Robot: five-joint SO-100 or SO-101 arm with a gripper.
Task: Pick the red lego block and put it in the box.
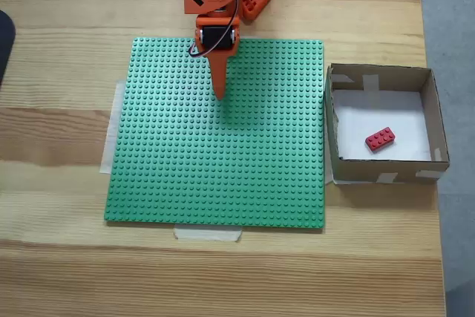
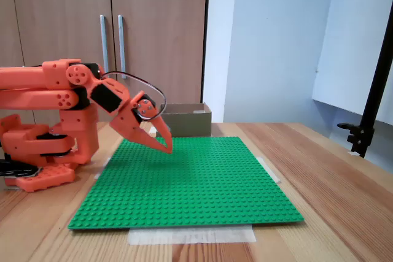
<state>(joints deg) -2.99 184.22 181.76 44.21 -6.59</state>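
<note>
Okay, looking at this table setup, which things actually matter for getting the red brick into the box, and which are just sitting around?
Part of the job:
- red lego block, already lying on the box's white floor
- box, right of the baseplate in the view from above
- gripper, jaws together, empty, above the baseplate

Just there:
- green baseplate, taped to the wooden table
- cupboard doors behind the arm
- black stand

a large green studded baseplate (image 1: 223, 139) lies flat on a light wooden table (image 1: 67, 257), held by pale tape strips (image 1: 208, 233) at its edges. in a fixed view, wooden cabinet doors (image 2: 110, 35) with metal handles stand behind.
</note>
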